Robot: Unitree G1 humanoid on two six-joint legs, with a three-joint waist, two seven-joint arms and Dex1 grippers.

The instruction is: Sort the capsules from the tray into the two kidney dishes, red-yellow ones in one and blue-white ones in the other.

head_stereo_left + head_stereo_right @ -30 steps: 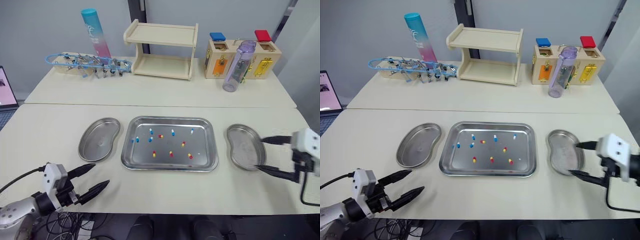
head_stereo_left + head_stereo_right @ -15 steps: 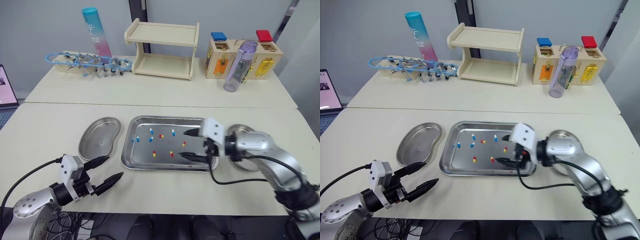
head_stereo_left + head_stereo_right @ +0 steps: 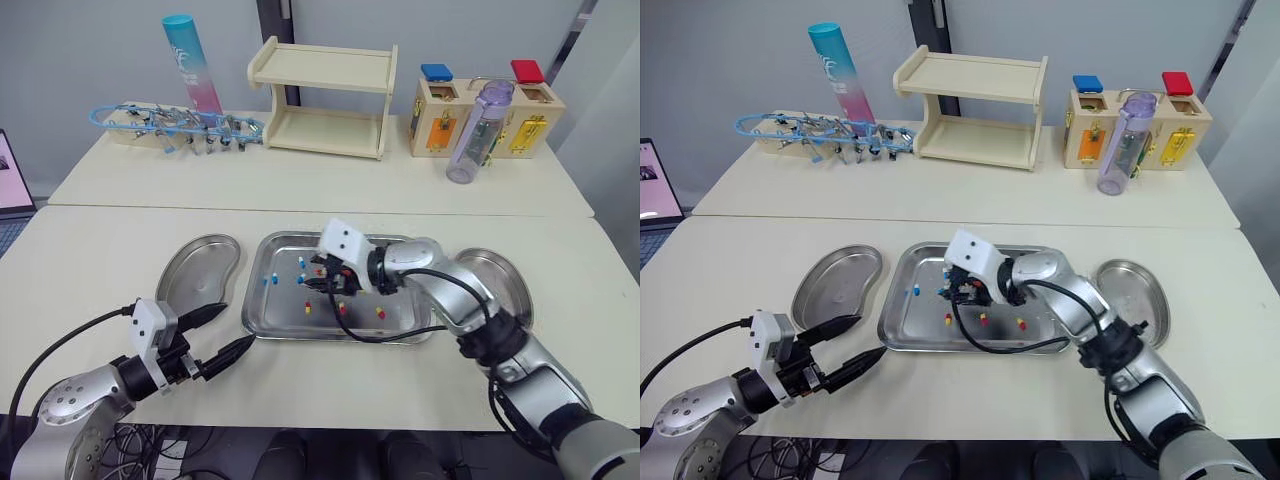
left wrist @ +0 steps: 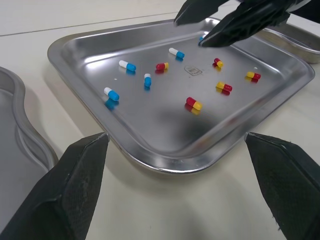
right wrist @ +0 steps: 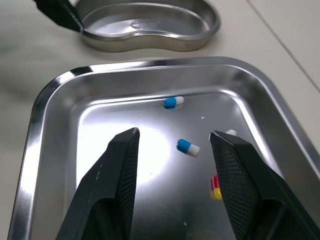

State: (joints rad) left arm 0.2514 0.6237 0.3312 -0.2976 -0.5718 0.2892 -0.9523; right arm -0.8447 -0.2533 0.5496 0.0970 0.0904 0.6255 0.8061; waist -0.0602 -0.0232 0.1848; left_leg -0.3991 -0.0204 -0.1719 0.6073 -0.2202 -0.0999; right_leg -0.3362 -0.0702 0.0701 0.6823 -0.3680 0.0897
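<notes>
- A cream tabletop (image 3: 90, 260) with a seam running across it is standing before a plain grey wall. A laptop (image 3: 652, 185) is being cut off by the far left edge.
- Along the back, a blue wire rack of clips (image 3: 170, 128), a tall blue-and-pink tube (image 3: 190, 65), a pale wooden two-tier shelf (image 3: 325, 100), a translucent purple bottle (image 3: 478, 130) and a wooden box with blue and red tops (image 3: 520, 115) are standing in a row.
- The left pincer (image 3: 236, 325) of two black fingers is hovering low over the tabletop near the tray's front left corner. It is gaping wide and gripping nothing.
- A shiny steel left kidney dish (image 3: 198, 275) is lying just beside the tray.
- A rectangular steel tray (image 3: 290, 325) is lying at the centre, with red-yellow capsules (image 4: 194, 103) and blue-white capsules (image 4: 127, 65) scattered apart on its floor.
- The right pincer (image 5: 174, 132) is reaching over the tray's left half. Its fingers are spread apart and empty, and one blue-white capsule (image 5: 188, 147) is lying in the gap below them. The tips are not touching the metal.
- The steel right kidney dish (image 3: 505, 290) is lying just right of the tray, partly hidden behind the right arm.
</notes>
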